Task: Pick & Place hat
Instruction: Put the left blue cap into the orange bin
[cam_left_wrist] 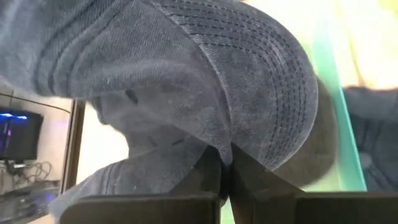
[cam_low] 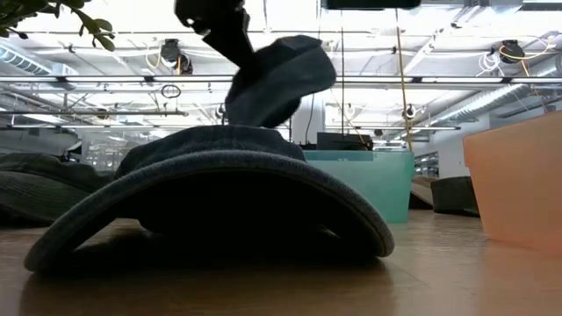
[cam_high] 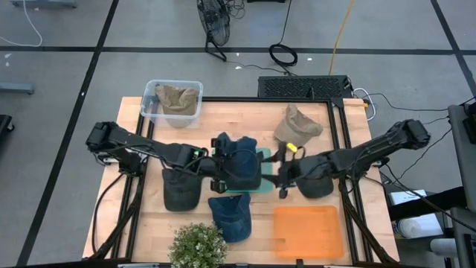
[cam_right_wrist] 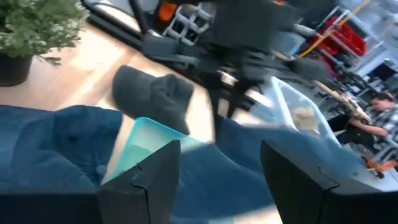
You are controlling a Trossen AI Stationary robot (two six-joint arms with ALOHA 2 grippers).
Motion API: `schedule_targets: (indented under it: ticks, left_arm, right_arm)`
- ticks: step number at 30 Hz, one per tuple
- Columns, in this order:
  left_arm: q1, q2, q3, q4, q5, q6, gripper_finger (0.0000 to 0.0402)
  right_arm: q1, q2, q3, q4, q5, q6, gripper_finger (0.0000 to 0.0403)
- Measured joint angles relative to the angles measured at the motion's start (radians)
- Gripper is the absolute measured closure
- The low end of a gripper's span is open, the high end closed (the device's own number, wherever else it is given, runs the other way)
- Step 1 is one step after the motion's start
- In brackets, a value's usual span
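Note:
My left gripper (cam_high: 217, 165) is shut on a dark blue denim hat (cam_high: 236, 152), which hangs over the teal tray (cam_high: 264, 156) at the table's middle. In the low view this hat (cam_low: 281, 79) floats above the tray (cam_low: 369, 180). My right gripper (cam_high: 282, 177) stands open just right of the tray, pointing toward it, with nothing between its fingers (cam_right_wrist: 152, 180). Another blue hat (cam_high: 230, 216) rests on its brim near the front edge. My left gripper pinches the denim hat between its two fingers (cam_left_wrist: 208, 180) at the seam where the stitched brim meets the crown (cam_left_wrist: 227, 146). The fingers slant down from the table's left. The hat is lifted clear, above the teal tray.
A dark grey hat (cam_high: 181, 190) lies left of the tray and a dark hat (cam_high: 316, 186) right of it. A tan hat (cam_high: 297, 125) lies at the back right. A clear bin (cam_high: 172, 103) holds another tan hat. An orange tray (cam_high: 309, 231) and a plant (cam_high: 197, 246) stand at the front.

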Motion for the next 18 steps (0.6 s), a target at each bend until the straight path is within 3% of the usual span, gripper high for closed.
schedule_targets:
  ticks: [6, 14, 18]
  left_arm:
    - [0.013, 0.019, 0.001, 0.137, 0.049, 0.018, 0.0395]
    - [-0.015, 0.027, 0.000, 0.153, 0.087, 0.053, 0.0389]
    - [-0.030, 0.028, 0.000, 0.168, 0.087, 0.074, 0.0395]
  right_arm:
    - [0.021, 0.112, 0.066, 0.026, 0.029, -0.040, 0.0193]
    - [-0.013, 0.178, 0.079, 0.097, 0.046, -0.068, 0.0193]
    - [-0.046, 0.201, 0.079, 0.102, -0.004, -0.076, 0.0193]
